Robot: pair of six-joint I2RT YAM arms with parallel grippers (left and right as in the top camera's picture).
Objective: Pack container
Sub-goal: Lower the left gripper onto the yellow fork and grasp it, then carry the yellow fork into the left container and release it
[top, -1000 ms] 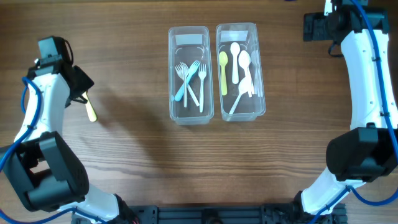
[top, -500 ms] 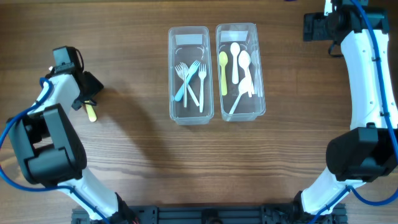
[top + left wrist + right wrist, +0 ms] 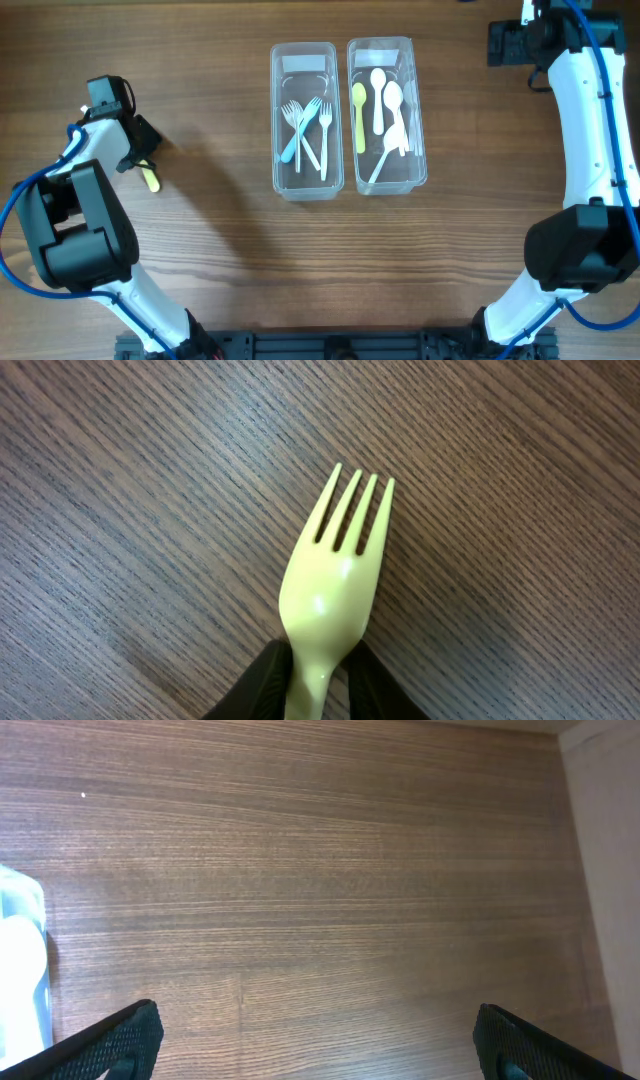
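Fork (image 3: 335,585), yellow, between closing left fingers (image 3: 262,682); right fingers (image 3: 118,1038) wide apart, empty.

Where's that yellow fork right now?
From overhead, the yellow fork is at the left side of the table, handle between the left gripper's closing fingers, well left of the clear fork container.

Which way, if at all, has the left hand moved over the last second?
Yes. The left hand, closing on the yellow plastic fork, shifted slightly rightward in the overhead view, toward the clear plastic fork container.
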